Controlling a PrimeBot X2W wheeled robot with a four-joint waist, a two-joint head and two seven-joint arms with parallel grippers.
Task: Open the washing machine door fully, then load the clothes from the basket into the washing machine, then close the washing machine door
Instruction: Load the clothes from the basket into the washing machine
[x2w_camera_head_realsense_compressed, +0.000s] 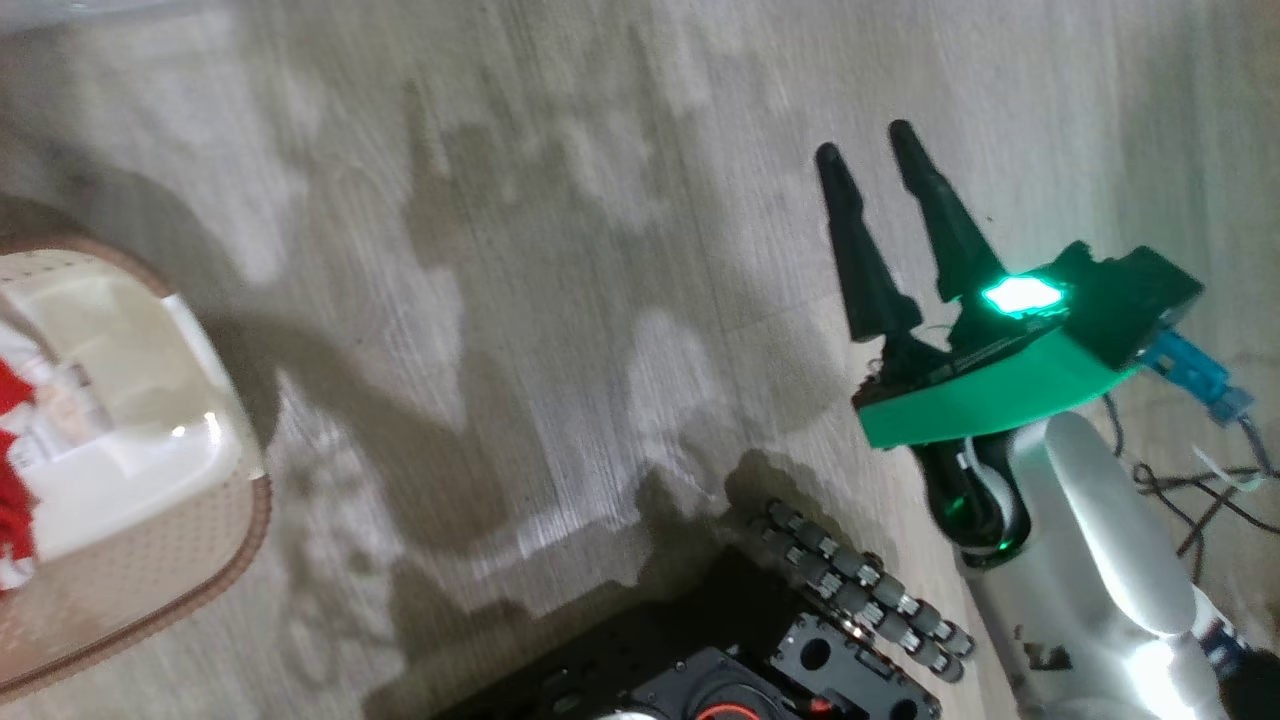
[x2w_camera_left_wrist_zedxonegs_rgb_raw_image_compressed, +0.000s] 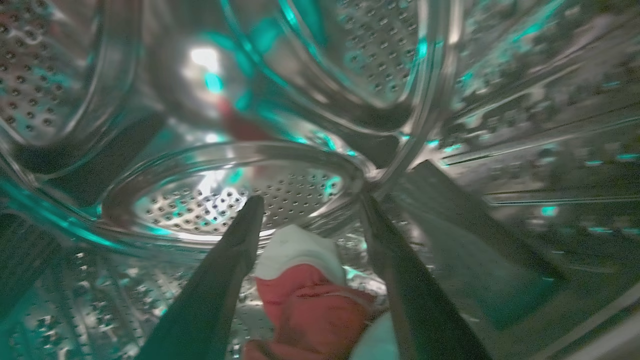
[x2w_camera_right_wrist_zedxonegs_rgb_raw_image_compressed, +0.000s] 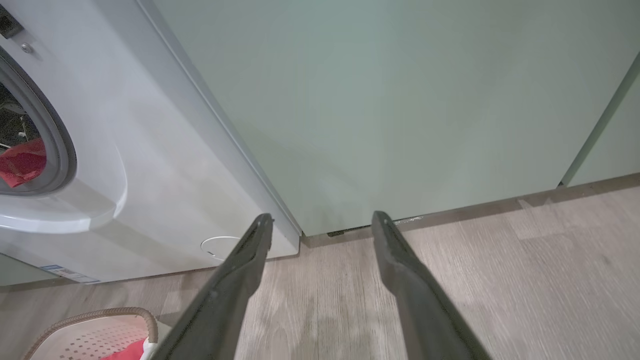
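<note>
Partly loaded: snag risk on withdrawal

Deep inside the drum (x2w_camera_left_wrist_zedxonegs_rgb_raw_image_compressed: 240, 200) of the washing machine (x2w_camera_right_wrist_zedxonegs_rgb_raw_image_compressed: 165, 165), the left end effector (x2w_camera_left_wrist_zedxonegs_rgb_raw_image_compressed: 310, 217) is seen with its fingers spread. A red-and-white piece of the clothes (x2w_camera_left_wrist_zedxonegs_rgb_raw_image_compressed: 310, 295) lies between them; whether it is touched cannot be told. Should fabric be caught on a finger, it could be dragged out over the gasket on withdrawal. The right end effector (x2w_camera_head_realsense_compressed: 865, 143) is held spread and empty above the floor (x2w_camera_head_realsense_compressed: 560, 250). The basket (x2w_camera_head_realsense_compressed: 235, 540) is well to its left, with red fabric lying in it.
</note>
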